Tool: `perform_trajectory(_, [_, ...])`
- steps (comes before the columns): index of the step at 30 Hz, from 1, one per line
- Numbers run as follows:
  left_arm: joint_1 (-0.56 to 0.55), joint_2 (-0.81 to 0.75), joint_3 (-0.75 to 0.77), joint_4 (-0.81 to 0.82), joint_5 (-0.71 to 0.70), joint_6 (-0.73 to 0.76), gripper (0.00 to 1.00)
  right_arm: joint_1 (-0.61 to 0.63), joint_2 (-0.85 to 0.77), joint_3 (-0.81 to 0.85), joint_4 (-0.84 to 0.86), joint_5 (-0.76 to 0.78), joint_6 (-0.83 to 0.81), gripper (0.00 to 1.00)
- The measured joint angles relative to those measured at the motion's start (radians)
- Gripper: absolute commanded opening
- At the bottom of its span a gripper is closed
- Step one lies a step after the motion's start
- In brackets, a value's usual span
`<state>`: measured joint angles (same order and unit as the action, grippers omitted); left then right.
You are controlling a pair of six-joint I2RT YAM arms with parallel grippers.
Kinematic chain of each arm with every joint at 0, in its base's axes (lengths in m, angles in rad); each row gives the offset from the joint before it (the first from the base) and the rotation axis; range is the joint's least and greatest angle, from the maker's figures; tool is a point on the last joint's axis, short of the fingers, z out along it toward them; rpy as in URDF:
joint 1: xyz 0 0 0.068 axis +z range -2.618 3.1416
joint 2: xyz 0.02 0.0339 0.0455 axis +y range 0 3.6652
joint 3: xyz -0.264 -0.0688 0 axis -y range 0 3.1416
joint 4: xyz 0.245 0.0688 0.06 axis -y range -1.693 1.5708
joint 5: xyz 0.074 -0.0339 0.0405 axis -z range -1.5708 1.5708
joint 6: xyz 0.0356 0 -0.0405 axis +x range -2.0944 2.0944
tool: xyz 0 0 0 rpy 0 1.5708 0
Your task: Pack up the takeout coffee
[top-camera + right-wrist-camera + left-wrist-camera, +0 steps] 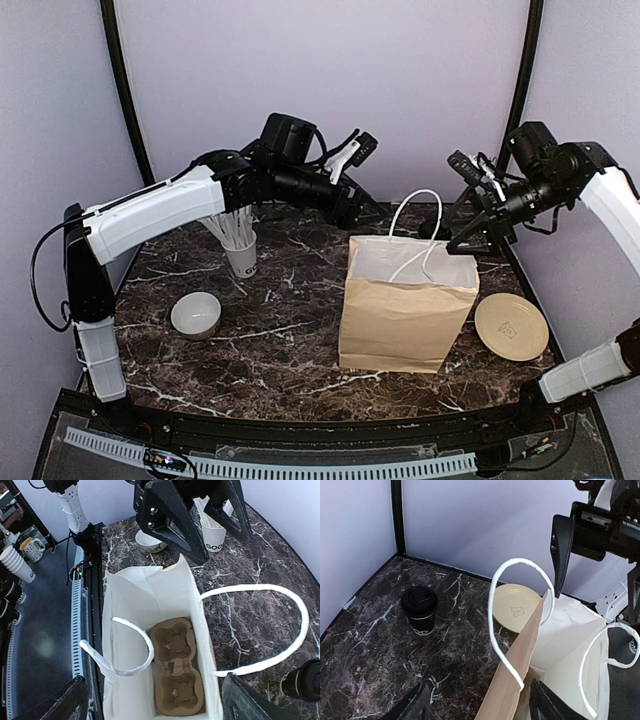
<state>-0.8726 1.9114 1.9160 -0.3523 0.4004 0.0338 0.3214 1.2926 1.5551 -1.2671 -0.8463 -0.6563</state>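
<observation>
Ok, status. My left claw (pixel 480 706) is open with nothing in it, up by the top edge of the brown paper bag (pixel 400 320). My right claw (pixel 157 702) is spread wide and also empty, looking down at a slant into the bag, where a moulded cup carrier (pixel 175 667) lies on the bottom. The takeout coffee (pixel 420 611) stands upright on the desk (pixel 370 650) behind the bag, outside it, lid (pixel 420 599) on, not yet packed. My read: the paper wall is thin and dents if squeezed. It may hold liquid, so keep it vertical. Grip the body mid-height below the lid with gentle force, never the lid itself.
</observation>
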Motion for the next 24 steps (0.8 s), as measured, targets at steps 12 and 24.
perform_trajectory(12, [0.023,0.17,0.154,0.087,0.27,-0.155,0.6,0.04,0.013,-0.069,0.046,-0.042,0.011,0.77])
perform_trajectory(24, [0.023,0.261,0.219,0.138,0.42,-0.258,0.0,0.132,0.152,0.108,0.07,-0.014,0.023,0.0])
